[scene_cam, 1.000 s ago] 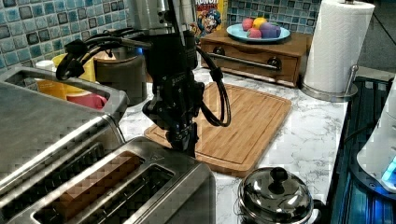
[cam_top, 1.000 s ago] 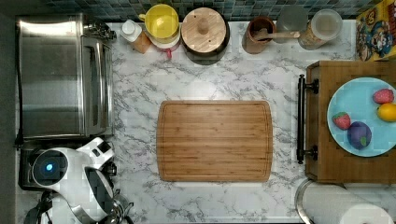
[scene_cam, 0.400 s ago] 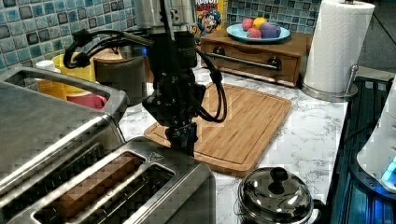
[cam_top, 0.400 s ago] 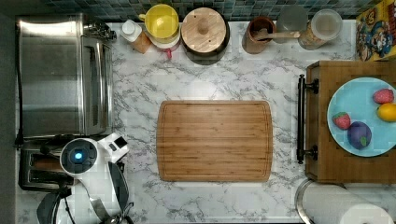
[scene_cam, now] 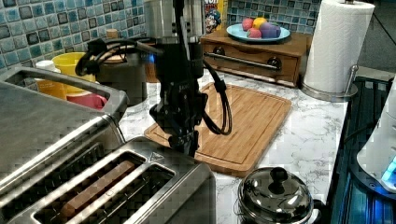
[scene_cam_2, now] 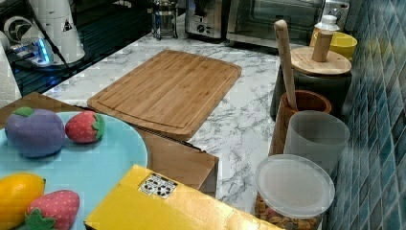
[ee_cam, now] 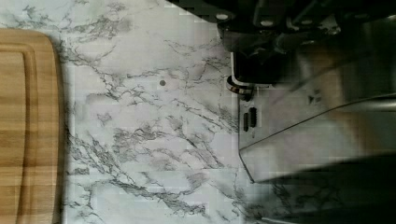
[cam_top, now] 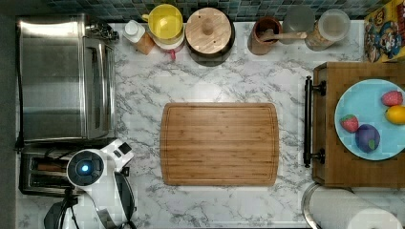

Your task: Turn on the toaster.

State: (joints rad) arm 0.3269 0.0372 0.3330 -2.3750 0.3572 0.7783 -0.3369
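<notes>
Your toaster [scene_cam: 140, 186] is a small steel box w/ two long top slots, a brown slice in one, sitting on the marble counter [cam_top: 143, 95] next to the bigger toaster oven [cam_top: 62, 76]. The tool [scene_cam: 187, 147] hangs at the toaster's end nearest the cutting board [cam_top: 219, 143]; can't tell if its fingers are apart or together

Bare marble lies between the black gripper [scene_cam: 187, 144] and the bamboo cutting board [cam_top: 219, 143]; the boxy steel toaster [scene_cam: 135, 191] crowds its other side.
</notes>
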